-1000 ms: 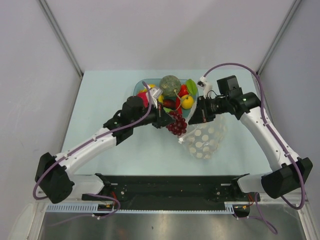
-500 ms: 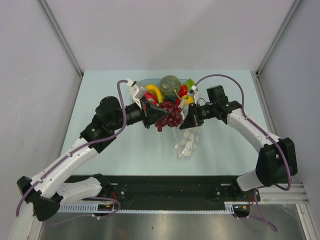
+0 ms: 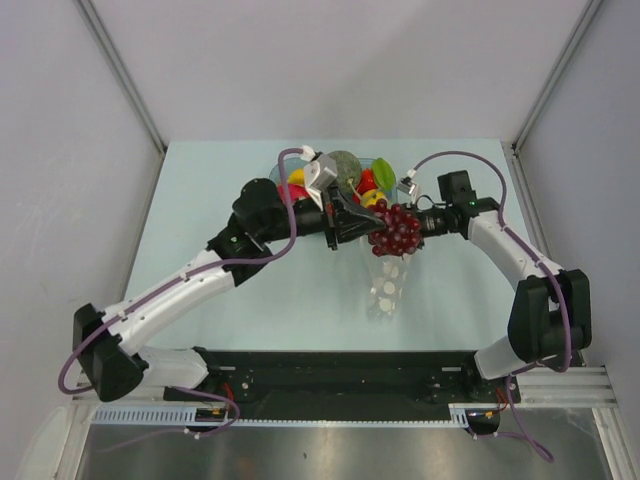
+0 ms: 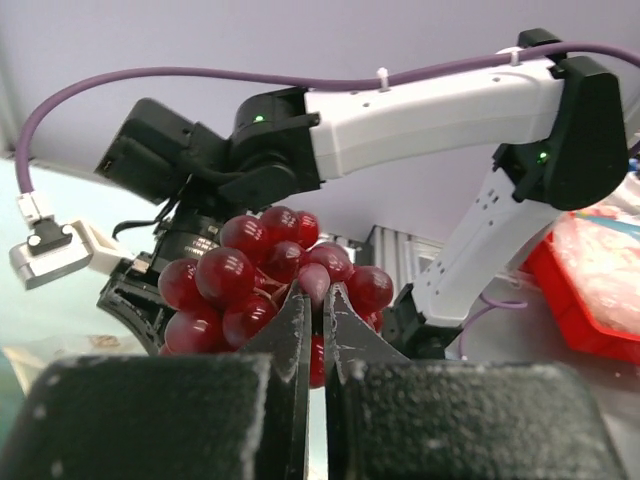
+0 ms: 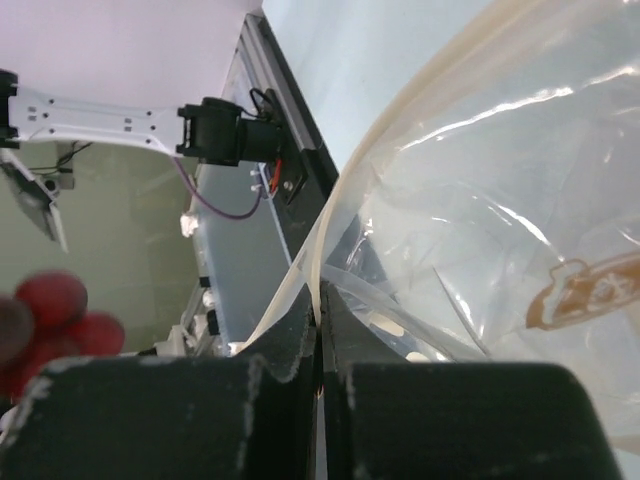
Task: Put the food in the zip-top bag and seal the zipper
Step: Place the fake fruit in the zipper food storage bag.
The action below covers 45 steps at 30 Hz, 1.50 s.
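Now, left gripper (image 4: 314, 300) pinched tight on the grapes (image 4: 240, 265), held just above the zip-top bag (image 3: 387, 287), right gripper (image 5: 318, 305) clamped on its mouth edge, bag dangling over the table (image 3: 200, 200).

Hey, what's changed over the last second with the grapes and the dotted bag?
The left gripper carried the grapes rightward, to about over the top of the zip-top bag. The right gripper lowered the bag's edge, and the bag went from spread out to hanging narrow. Both grippers kept their hold, and the grey-green ball stayed put.
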Each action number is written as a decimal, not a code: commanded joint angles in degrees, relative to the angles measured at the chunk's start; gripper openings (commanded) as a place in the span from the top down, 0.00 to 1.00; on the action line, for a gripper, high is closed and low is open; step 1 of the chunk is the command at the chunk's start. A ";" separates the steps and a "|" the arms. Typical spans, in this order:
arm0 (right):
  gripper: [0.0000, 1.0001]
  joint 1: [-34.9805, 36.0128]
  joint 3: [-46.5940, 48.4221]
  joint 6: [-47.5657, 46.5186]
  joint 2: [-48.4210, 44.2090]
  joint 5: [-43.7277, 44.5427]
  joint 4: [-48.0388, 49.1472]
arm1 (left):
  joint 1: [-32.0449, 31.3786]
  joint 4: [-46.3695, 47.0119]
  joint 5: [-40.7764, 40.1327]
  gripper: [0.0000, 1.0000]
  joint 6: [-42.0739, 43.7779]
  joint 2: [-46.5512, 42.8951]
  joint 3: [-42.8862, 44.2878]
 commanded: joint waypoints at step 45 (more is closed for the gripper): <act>1.00 -10.58 10.43 -48.55 0.94 -13.61 -52.99 | -8.48 -34.13 -20.96 1.00 7.14 23.11 20.04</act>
